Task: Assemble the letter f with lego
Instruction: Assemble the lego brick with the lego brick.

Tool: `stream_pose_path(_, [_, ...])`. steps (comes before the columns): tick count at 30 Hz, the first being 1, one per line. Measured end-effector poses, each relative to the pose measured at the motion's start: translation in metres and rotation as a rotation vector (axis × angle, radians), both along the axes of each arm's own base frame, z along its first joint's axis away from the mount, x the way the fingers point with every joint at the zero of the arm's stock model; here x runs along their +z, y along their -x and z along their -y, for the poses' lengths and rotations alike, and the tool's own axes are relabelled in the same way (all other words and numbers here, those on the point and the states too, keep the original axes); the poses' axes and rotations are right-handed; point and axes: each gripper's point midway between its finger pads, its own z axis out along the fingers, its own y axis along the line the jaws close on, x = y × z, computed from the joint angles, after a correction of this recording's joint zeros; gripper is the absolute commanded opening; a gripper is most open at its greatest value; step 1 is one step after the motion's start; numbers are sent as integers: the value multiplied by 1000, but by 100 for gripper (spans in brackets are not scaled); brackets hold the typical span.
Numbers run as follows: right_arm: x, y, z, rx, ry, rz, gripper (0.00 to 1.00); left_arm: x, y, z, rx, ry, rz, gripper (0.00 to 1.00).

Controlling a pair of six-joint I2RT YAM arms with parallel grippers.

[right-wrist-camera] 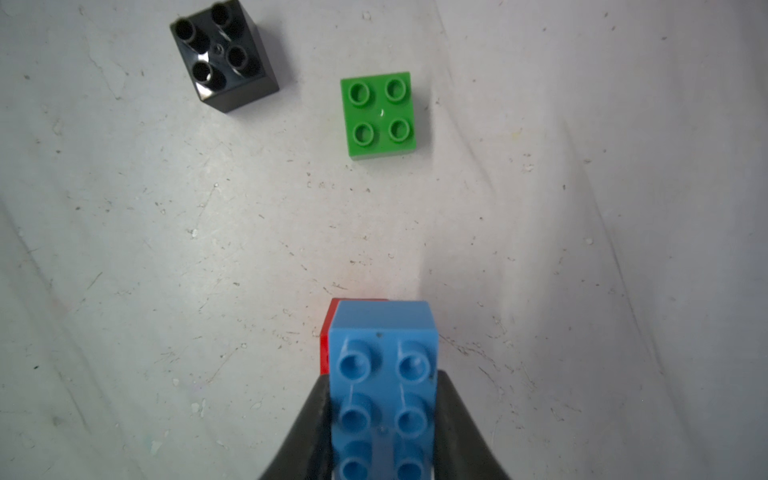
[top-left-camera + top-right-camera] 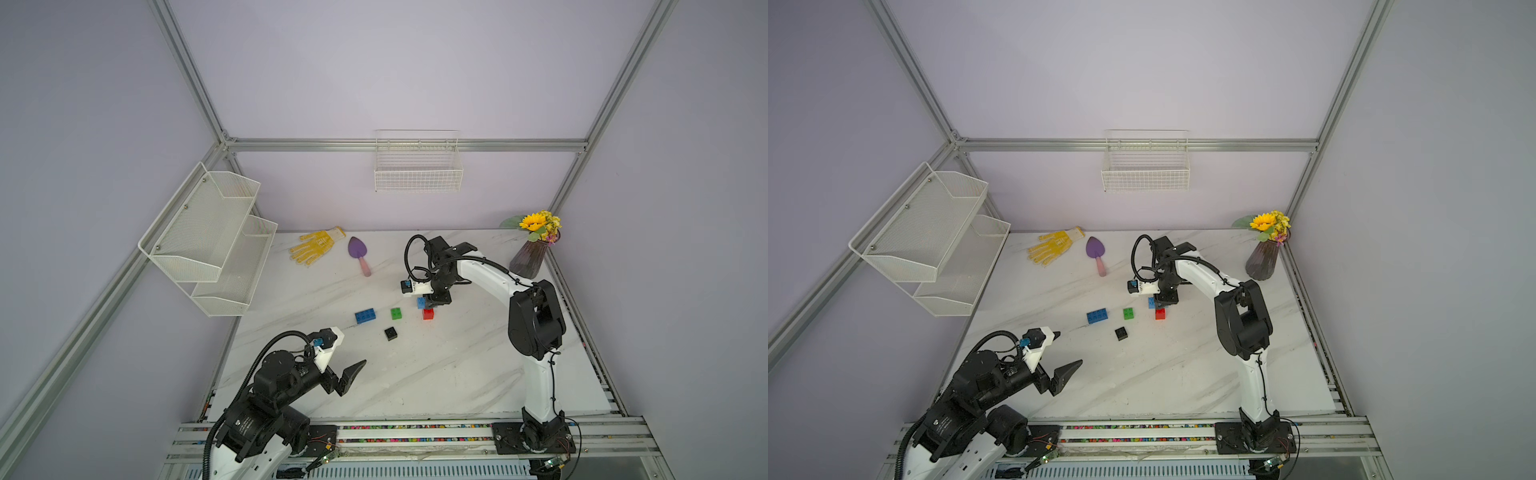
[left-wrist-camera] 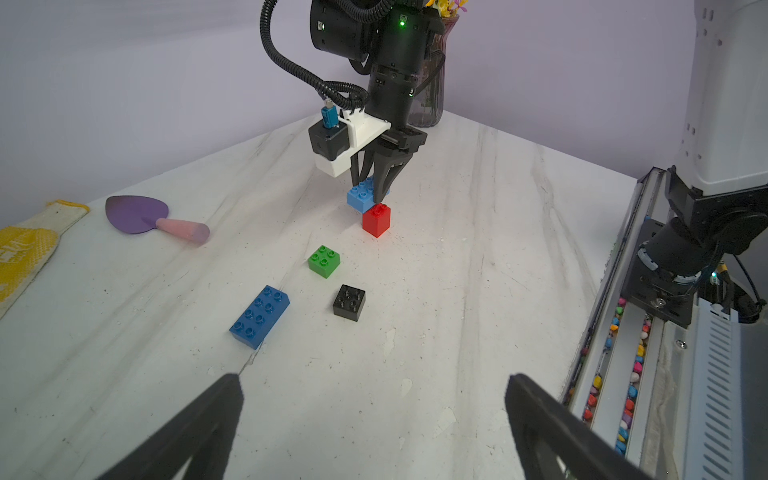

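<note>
My right gripper (image 2: 430,301) is shut on a light blue lego brick (image 1: 384,374), gripping its long sides. The brick hangs level, one end over the red brick (image 1: 326,349), which is mostly hidden under it; from the left wrist the blue brick (image 3: 359,197) meets the top of the red one (image 3: 376,220), and I cannot tell whether they are pressed together. The green brick (image 2: 396,313), black brick (image 2: 390,333) and a darker blue brick (image 2: 365,316) lie apart on the table. My left gripper (image 3: 374,382) hovers open and holds nothing, near the front left.
A yellow glove (image 2: 316,245) and a purple trowel (image 2: 358,253) lie at the back. A vase of flowers (image 2: 530,257) stands in the back right corner. Wire shelves (image 2: 208,237) hang on the left wall, a basket (image 2: 417,174) on the back wall. A rail (image 2: 415,432) edges the front.
</note>
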Motion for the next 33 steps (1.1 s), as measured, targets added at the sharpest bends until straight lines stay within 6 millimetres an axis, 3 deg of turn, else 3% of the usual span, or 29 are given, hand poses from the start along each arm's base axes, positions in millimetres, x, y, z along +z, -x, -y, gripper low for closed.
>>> stream_pose_path(8, [-11,13,7,-2,17,-30,0,0,0,-1,5,-1,2,100])
stream_pose_path(33, [-15,7,4,-3,12,-10,0,0,0,-1,5,0,2,100])
